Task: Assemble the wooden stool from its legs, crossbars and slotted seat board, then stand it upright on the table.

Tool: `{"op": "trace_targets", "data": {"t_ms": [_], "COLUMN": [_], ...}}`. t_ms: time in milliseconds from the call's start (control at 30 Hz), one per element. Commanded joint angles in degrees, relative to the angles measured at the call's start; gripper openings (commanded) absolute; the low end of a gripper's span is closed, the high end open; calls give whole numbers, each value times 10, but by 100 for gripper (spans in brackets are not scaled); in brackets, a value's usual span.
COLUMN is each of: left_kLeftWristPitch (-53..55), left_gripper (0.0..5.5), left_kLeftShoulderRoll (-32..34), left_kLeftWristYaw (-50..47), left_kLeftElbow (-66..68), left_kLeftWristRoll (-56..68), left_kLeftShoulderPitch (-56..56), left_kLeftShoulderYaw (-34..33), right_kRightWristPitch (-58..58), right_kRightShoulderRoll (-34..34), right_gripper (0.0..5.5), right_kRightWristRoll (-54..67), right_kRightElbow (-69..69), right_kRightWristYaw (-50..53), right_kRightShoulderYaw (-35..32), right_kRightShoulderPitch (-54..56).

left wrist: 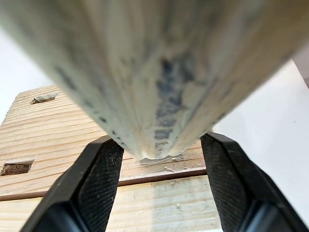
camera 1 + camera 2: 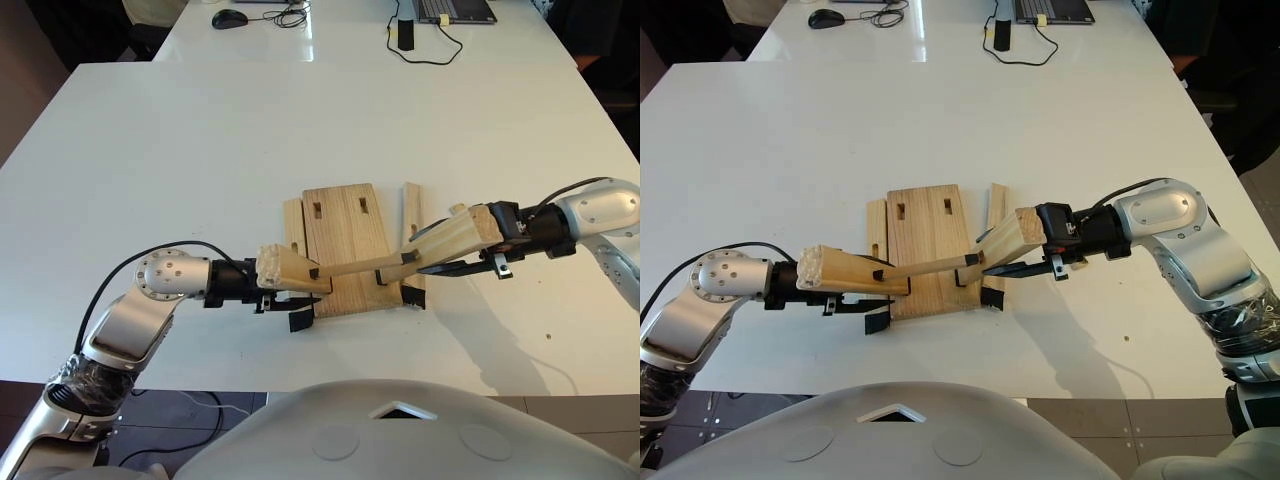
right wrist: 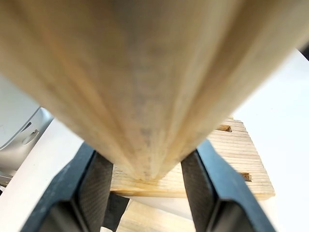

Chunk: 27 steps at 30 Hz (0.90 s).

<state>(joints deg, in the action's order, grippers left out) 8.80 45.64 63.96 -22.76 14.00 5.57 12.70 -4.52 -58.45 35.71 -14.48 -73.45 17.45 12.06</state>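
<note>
Over the table [image 2: 150, 200], left pincer [image 2: 298, 306] pinches left leg [image 2: 290, 270], right pincer [image 2: 410, 278] right leg [image 2: 455, 235].

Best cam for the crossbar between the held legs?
Left eye view: the whole crossbar spans from the left leg in the left gripper to the right leg in the right gripper, over the seat board. Right eye view matches. Wrist views: the held legs block it.
</note>
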Motion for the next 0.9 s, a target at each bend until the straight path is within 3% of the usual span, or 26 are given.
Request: {"op": "trace_targets", "data": {"t_ms": [33,567,900], "left_kLeftWristPitch": [27,-10,8], "left_gripper": [278,278,278], "left_kLeftShoulderRoll": [-22,25,10], "left_kLeftWristYaw": [-11,49,25], "left_kLeftElbow": [-25,-14,-40], "left_kLeftWristRoll": [9,0,5], "left_kLeftShoulderPitch": [-14,-4,-5], "left_kLeftShoulderYaw": [23,15,21], "right_kRightWristPitch": [-31,-46,-72], "right_kRightShoulderRoll": [-10,-1,20], "right_gripper": [199,199,199], "right_kRightWristRoll": [-190,-163,-144], "right_kRightElbow": [52,78,101], "right_kRightWristYaw": [23,20,23], "right_kRightShoulderYaw": [101,96,105], "right_kRightShoulderPitch": [-70,-49,-25]}}
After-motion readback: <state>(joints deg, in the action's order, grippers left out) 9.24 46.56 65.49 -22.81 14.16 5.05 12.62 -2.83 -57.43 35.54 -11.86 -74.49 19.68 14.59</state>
